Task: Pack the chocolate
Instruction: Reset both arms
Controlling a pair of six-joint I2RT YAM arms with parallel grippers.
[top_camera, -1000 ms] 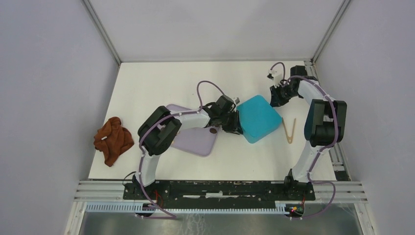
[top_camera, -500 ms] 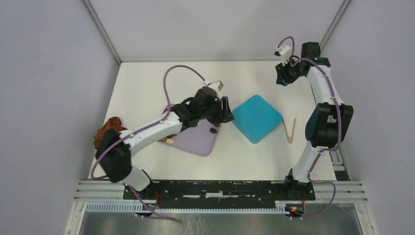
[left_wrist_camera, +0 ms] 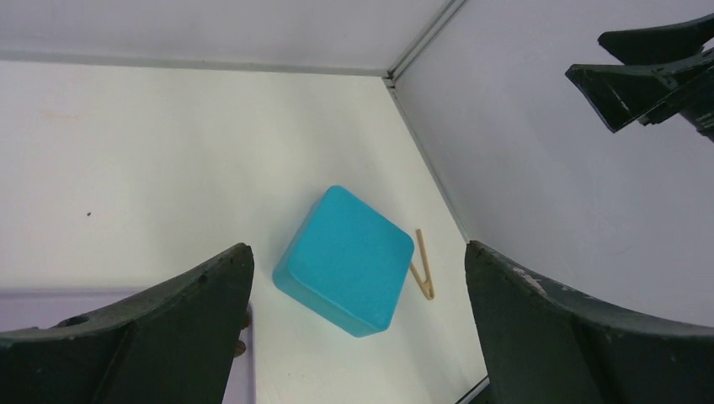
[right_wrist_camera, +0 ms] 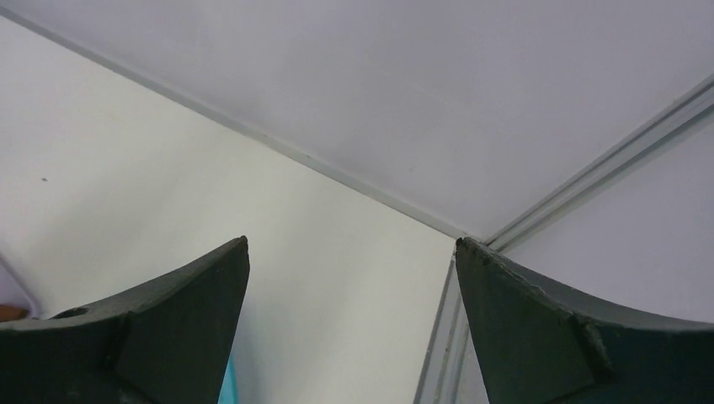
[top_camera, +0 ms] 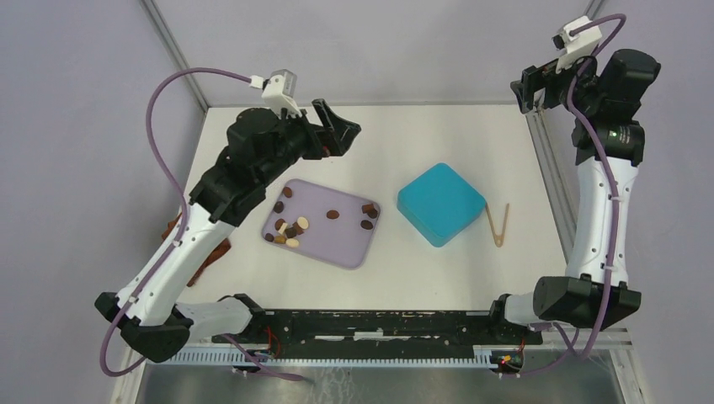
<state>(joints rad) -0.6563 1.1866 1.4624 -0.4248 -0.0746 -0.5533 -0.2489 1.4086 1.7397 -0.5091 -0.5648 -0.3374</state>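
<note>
Several small pieces of chocolate, dark brown, mid brown and cream, lie scattered on a lilac tray. To its right sits a closed teal box, also seen in the left wrist view. My left gripper hangs open high above the table's back left, its fingers empty. Up near the back right corner, my right gripper is open too, holding nothing, and shows in the left wrist view.
Wooden tongs lie just right of the box. A rust-brown cloth at the table's left edge is mostly hidden behind the left arm. Grey walls close in the back and sides.
Both arms rose and swung away from the teal box, the left to the back left, the right to the back right. Both grippers opened. The tray's chocolates came into view.
</note>
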